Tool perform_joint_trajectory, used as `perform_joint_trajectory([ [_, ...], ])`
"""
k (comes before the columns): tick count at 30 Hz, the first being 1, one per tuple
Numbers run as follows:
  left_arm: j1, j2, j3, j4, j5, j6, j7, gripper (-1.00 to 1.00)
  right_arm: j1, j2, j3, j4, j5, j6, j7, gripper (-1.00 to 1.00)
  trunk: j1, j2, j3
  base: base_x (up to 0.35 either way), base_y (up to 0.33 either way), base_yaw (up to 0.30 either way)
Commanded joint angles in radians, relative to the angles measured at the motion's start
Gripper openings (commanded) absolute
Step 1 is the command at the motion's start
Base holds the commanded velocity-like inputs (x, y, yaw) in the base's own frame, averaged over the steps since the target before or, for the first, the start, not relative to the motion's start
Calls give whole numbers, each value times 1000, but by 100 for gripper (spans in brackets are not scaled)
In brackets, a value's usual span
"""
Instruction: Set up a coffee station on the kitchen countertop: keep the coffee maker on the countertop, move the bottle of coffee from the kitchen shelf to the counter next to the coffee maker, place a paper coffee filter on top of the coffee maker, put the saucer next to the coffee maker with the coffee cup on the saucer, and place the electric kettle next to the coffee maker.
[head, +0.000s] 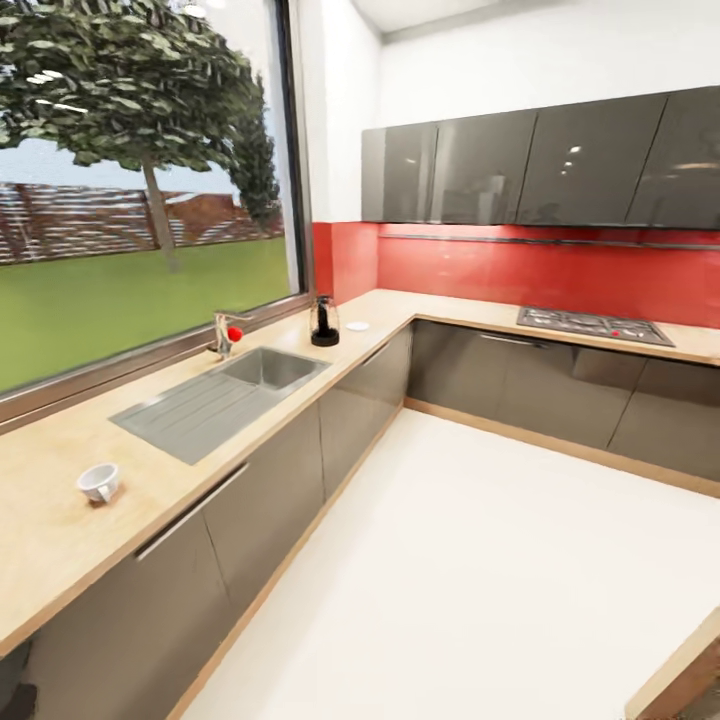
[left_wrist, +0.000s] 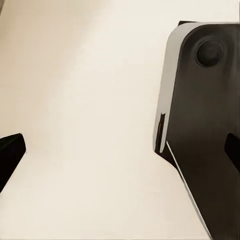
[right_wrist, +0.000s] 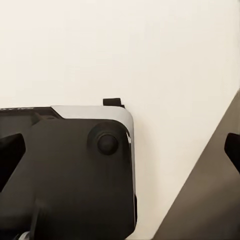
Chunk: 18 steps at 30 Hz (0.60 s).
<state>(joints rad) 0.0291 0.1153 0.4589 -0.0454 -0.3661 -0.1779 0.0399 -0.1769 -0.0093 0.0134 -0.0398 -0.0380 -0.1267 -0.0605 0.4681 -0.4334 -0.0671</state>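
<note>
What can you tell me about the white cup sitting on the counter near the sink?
The cup is small and white, looks like ceramic, and stands upright, its open mouth facing up. A small handle seems to stick out at its lower side. It rests directly on the light wooden countertop, with no saucer under it, on the near side of the steel sink's ribbed drainboard and clear of it. Nothing else touches it.

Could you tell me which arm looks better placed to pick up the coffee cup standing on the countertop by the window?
Left, probably. The coffee cup stands upright on the countertop along the robot's left side, before the sink. Both wrist views look down at pale floor, with nothing held, so nearness decides.
</note>
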Motion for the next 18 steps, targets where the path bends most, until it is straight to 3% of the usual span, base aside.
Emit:
perform_joint_trajectory([
  [1, 0, -1, 6, -1, -14, -3, 3, 100, -1, 0, 2, 1, -4, -4, -1, 100, 1, -2, -2, 325, 0, -300],
  [18, 0, -2, 7, -10, -17, -12, 4, 100, -1, 0, 2, 1, -3, -4, -2, 100, 1, -2, -2, 333, 0, -300],
])
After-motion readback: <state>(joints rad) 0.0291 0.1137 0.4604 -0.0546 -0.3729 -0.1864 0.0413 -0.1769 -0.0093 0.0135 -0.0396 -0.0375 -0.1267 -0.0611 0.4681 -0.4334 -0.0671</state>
